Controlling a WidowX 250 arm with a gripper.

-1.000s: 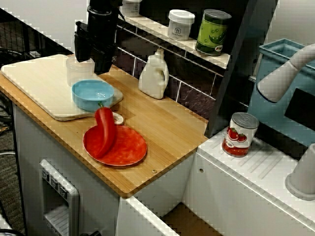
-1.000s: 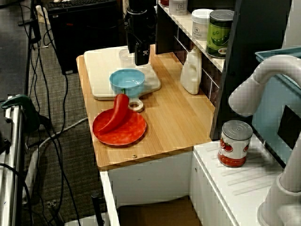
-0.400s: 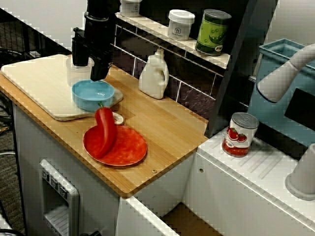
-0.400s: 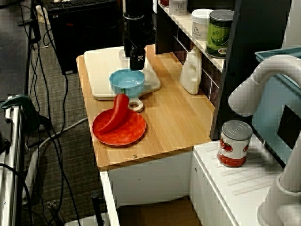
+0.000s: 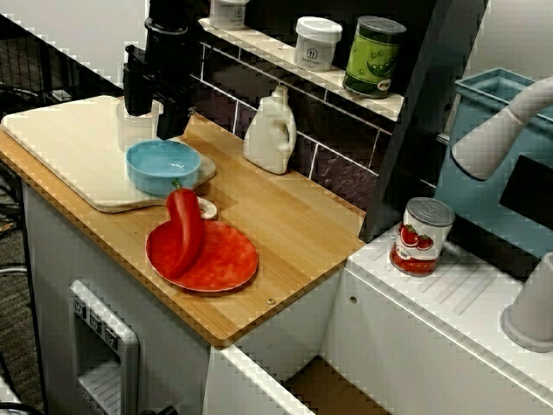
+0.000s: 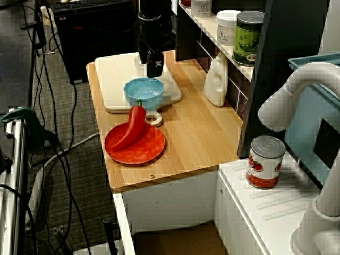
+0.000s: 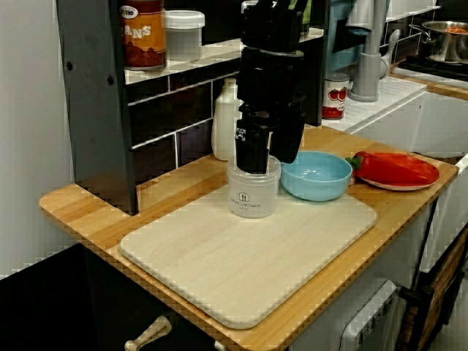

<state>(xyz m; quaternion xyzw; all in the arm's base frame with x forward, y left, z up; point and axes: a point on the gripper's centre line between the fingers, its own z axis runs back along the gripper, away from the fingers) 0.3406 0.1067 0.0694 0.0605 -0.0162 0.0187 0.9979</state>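
A clear plastic cup [image 7: 254, 189] stands upright on the pale cutting board [image 7: 241, 270], next to a light blue bowl [image 7: 316, 175]. In the low view from the board's end, my black gripper [image 7: 269, 157] hangs open right over the cup, its fingertips at rim height. One finger [image 7: 251, 150] shows inside the rim, the other on the bowl side. In the front view the gripper [image 5: 154, 121] covers most of the cup [image 5: 134, 130], behind the bowl [image 5: 162, 164]. The high view has the gripper [image 6: 153, 68] over the cup [image 6: 140, 61]. Nothing is gripped.
A red pepper [image 5: 183, 229] leans on a red plate [image 5: 226, 259], with a small tape roll [image 5: 207, 207] beside it. A white bottle [image 5: 270, 131] stands at the tiled wall under a shelf holding a jar [image 5: 317, 43] and a green can [image 5: 374, 56]. A tomato can [image 5: 421, 236] sits by the sink.
The gripper has barely moved and still hangs over the clear cup. The bowl, pepper and plate have not moved.
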